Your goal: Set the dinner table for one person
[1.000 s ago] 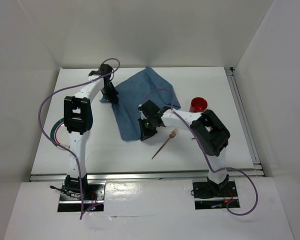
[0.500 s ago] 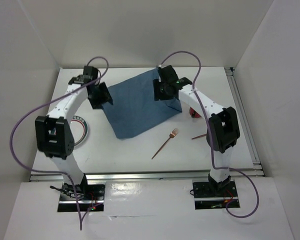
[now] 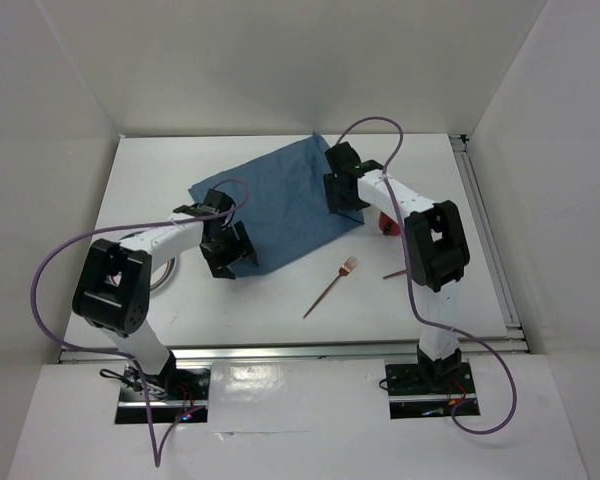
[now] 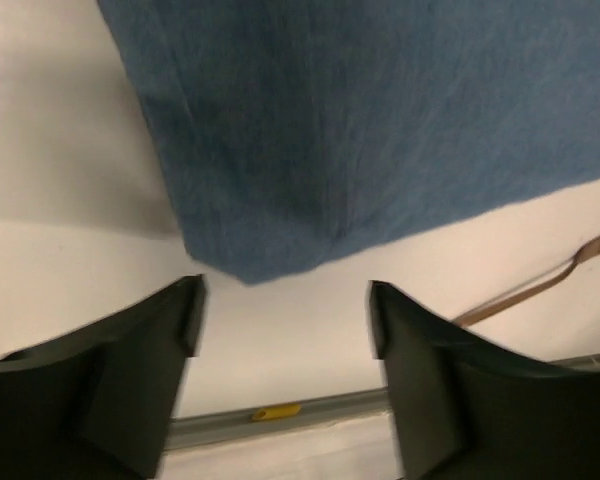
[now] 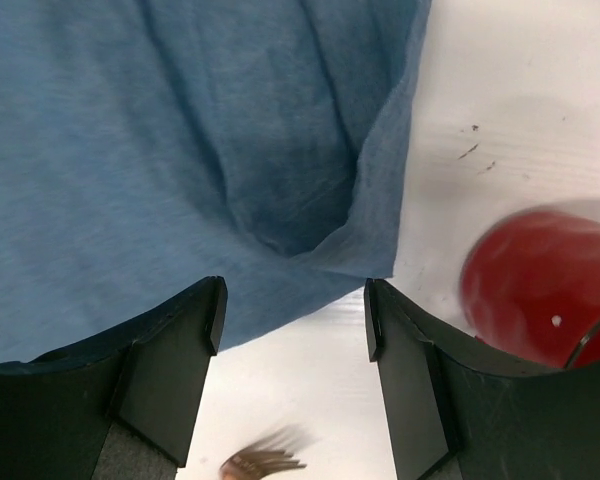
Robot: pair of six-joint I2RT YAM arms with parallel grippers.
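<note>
Top external view: your left arm folds back, elbow out to the left, with the left gripper (image 3: 230, 253) over the near corner of the blue cloth (image 3: 280, 200), jaws apart, gripping nothing. Your right arm reaches far; the right gripper (image 3: 342, 195) is likewise spread above the cloth's right edge, beside a red cup (image 5: 540, 285). The dinner table (image 3: 430, 290) lies under everything.

**Dinner table: white, flat, railed at two edges**

I see the dinner table (image 3: 250, 310) as one large, plain white rectangle lying flat across the middle of my overhead view. An aluminium near rail (image 3: 280, 350) runs along its near edge, and a right rail (image 3: 487, 230) along its right edge. A few small dark specks mark its right side.
</note>
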